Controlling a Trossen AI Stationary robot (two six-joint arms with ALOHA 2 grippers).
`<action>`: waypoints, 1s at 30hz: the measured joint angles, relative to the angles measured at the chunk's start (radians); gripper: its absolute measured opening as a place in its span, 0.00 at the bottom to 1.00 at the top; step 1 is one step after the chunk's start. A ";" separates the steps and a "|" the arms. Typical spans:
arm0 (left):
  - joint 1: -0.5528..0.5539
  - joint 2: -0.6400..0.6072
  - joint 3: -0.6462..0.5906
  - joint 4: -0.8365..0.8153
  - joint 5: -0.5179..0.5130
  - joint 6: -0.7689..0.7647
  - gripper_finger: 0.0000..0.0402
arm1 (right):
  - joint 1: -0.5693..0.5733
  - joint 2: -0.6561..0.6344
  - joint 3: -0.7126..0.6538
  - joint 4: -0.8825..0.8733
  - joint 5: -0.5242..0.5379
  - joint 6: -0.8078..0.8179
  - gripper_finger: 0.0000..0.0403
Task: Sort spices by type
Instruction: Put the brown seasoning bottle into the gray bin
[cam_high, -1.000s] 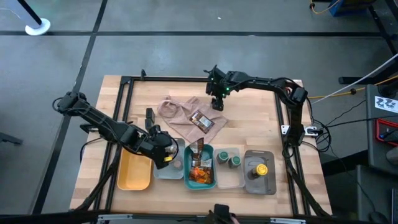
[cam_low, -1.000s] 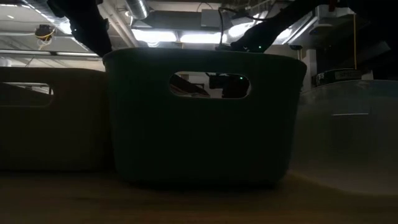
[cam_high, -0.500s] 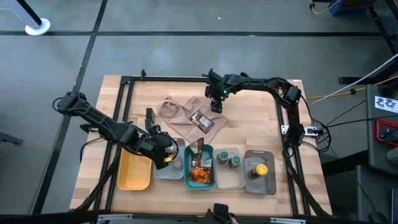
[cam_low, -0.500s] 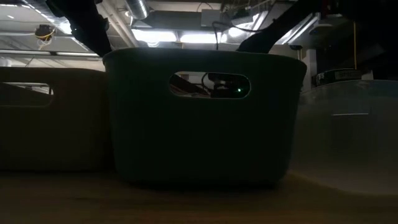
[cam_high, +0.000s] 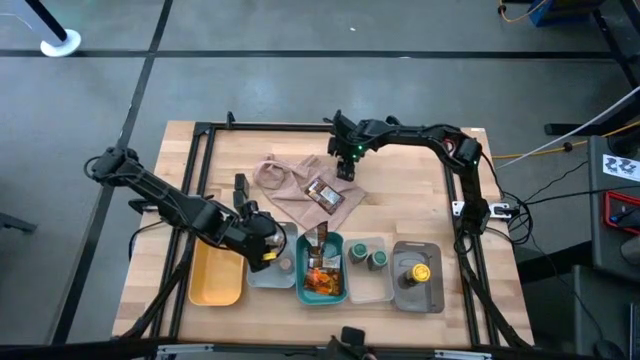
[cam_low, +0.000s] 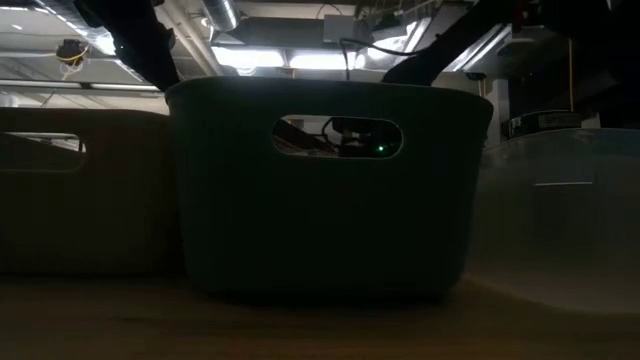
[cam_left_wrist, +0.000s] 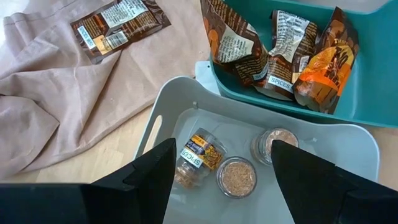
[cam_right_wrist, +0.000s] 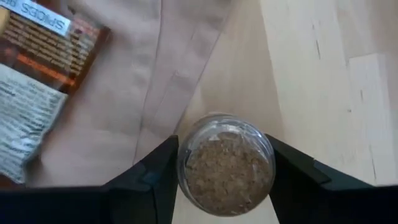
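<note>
Right hand (cam_right_wrist: 225, 171) clamps a jar (cam_right_wrist: 225, 163) beside the cloth edge (cam_right_wrist: 186, 68).

Bright even overhead, low view dim, backlit

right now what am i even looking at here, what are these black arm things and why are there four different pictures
These are two robot arms bolted to a wooden table, sorting spices by type. One picture looks straight down from above. One sits at table height and mostly sees the dark side of a teal tray. The other two come from cameras on each arm's wrist.

On the table lie a beige cloth with a brown spice packet on it, and a row of trays: yellow, grey with small jars, the teal one with packets, a clear one with green-lidded jars, and another grey one with a yellow-lidded jar.

The left gripper hangs open over the first grey tray, holding nothing. The right gripper is near the cloth's edge, its jaws either side of a jar of tan spice.
</note>
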 joint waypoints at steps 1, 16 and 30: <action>0.000 -0.005 0.000 -0.003 0.000 0.001 0.61 | 0.005 0.000 0.010 -0.009 -0.007 0.005 0.48; 0.000 -0.264 0.000 -0.172 -0.104 -0.006 0.61 | 0.202 -0.006 0.342 -0.181 -0.033 0.031 0.48; 0.000 -0.420 0.000 -0.280 -0.204 -0.006 0.61 | 0.497 0.004 0.416 -0.132 -0.032 0.030 0.48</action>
